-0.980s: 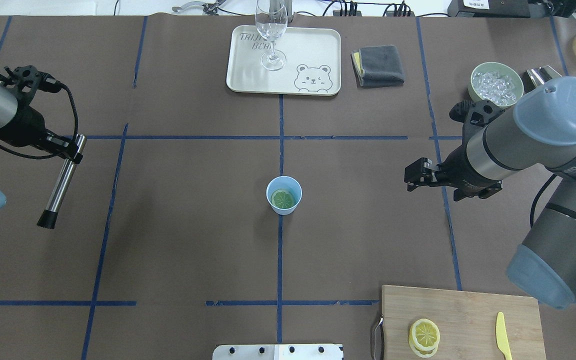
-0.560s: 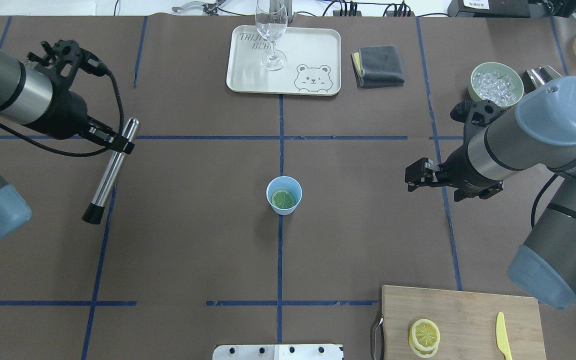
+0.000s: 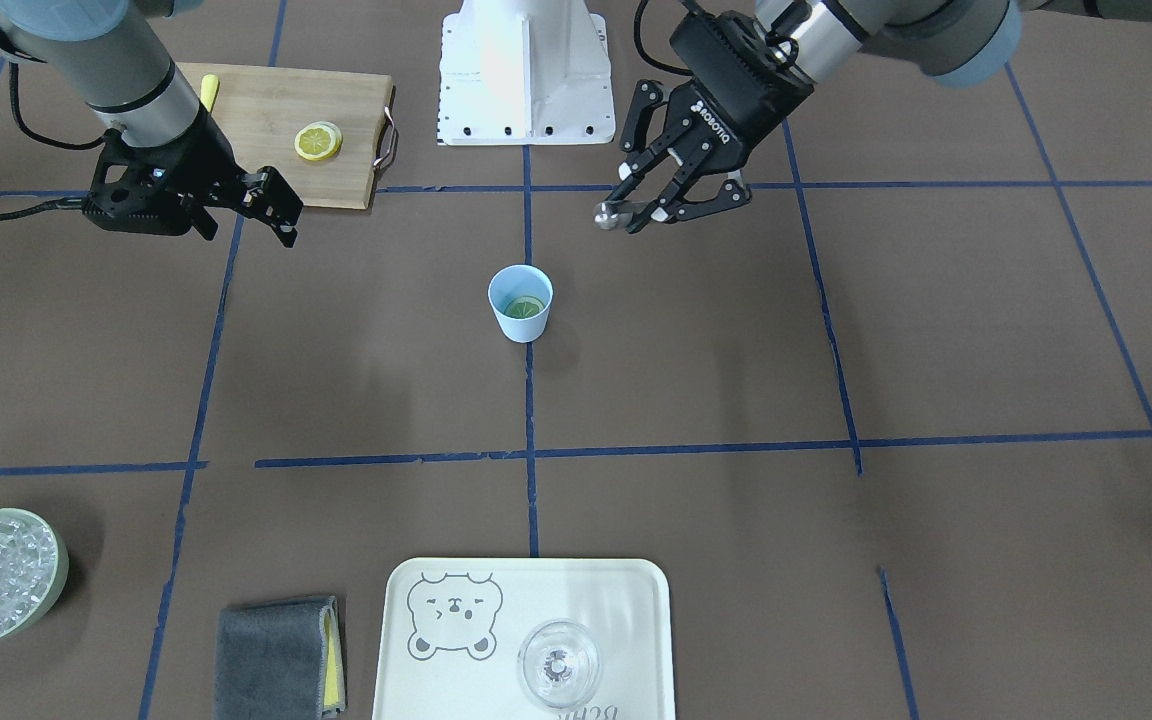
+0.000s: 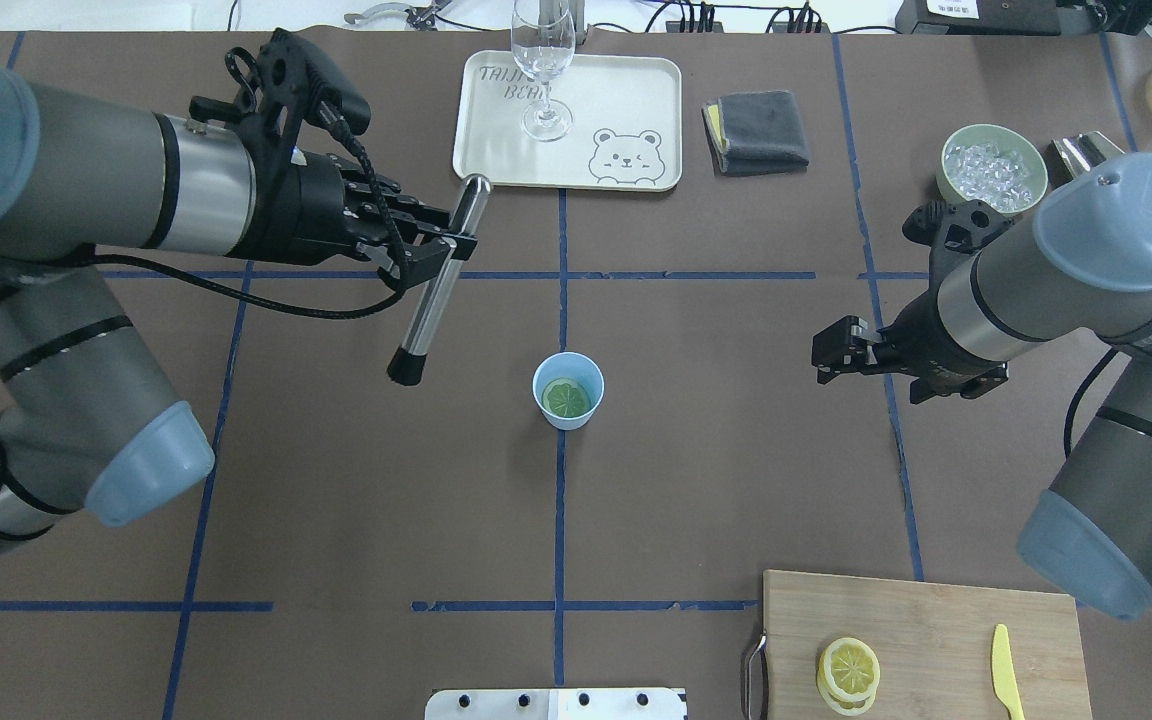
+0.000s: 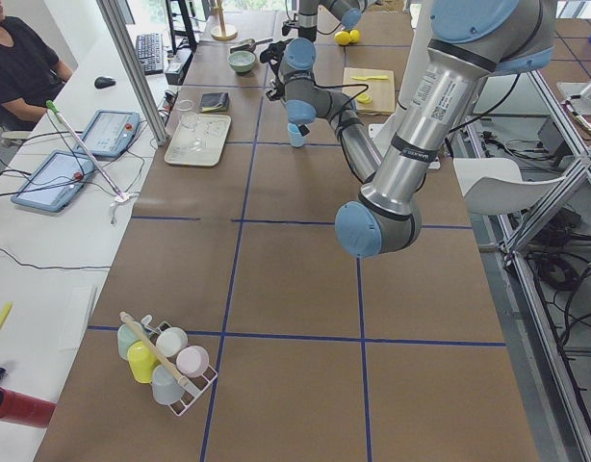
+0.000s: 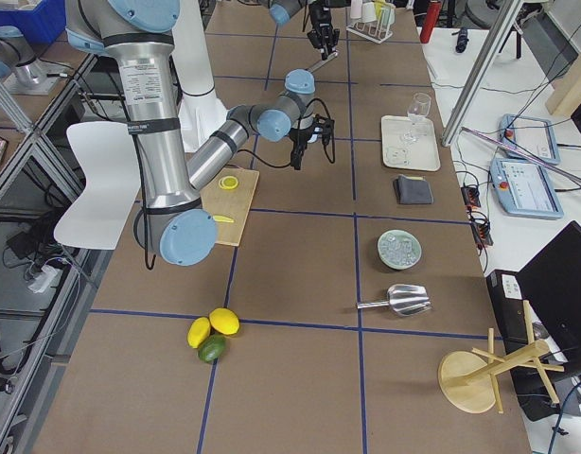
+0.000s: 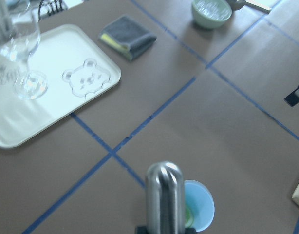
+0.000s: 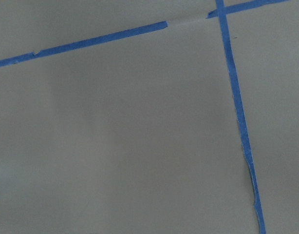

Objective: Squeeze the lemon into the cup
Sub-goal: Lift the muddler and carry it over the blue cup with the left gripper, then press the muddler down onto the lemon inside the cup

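Cup [image 4: 586,372] w/ lemon [image 4: 567,399] near left tool [image 4: 439,247]

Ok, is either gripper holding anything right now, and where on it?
The left gripper clamps the steel muddler on its upper shaft, near the rounded end, black tip down. The right gripper holds nothing.

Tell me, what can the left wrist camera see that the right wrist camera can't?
Only the left wrist view shows the metal rod, the cup with the lemon in it, the tray with the glass, the grey cloth and the green bowl. Both wrist views show a small gap in one tape line. Both show the brown table and blue tape.
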`<state>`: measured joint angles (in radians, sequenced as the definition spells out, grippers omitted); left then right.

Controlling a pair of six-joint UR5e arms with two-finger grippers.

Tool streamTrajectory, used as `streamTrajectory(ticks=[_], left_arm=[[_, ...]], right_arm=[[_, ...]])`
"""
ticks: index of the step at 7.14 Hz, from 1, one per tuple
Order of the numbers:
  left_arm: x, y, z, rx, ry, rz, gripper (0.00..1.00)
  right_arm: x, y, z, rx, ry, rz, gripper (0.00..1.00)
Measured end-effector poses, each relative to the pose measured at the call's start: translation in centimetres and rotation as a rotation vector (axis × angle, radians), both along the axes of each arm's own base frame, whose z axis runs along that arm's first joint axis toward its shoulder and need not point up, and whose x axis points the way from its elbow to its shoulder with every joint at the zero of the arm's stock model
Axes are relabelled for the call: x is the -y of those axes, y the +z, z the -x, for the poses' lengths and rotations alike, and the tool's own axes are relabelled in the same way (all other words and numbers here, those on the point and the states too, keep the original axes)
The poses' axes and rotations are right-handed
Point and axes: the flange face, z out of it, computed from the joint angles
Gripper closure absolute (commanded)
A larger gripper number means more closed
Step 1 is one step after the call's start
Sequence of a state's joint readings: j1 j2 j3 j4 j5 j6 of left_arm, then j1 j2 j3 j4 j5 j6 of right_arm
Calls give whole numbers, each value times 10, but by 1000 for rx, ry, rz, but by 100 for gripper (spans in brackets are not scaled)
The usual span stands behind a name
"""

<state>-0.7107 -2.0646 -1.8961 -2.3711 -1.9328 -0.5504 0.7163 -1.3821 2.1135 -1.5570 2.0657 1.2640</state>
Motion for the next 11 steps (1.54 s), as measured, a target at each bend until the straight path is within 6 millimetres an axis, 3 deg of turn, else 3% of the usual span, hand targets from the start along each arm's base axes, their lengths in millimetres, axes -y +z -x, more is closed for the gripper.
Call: streamTrajectory(ticks=[1,3,4,5,11], left_arm=[[-12,-1,-23,-127,-129,-65,100],[-68,8,-90,-332,-382,-31,100],[-94,18,-118,-378,-458,12,100],[-106,23,-134,-387,-494,34,100],[-104,41,-165,-320,-583,37,100]], right_arm=[[-1,-1,-2,4,-1,-1,0],[-4,-3,-3,17,-14,11,0],[-5,-3,-3,20,-18,16,0],[-5,-3,-3,21,-20,18,0],[-6,-5,-3,25,-19,20,0]])
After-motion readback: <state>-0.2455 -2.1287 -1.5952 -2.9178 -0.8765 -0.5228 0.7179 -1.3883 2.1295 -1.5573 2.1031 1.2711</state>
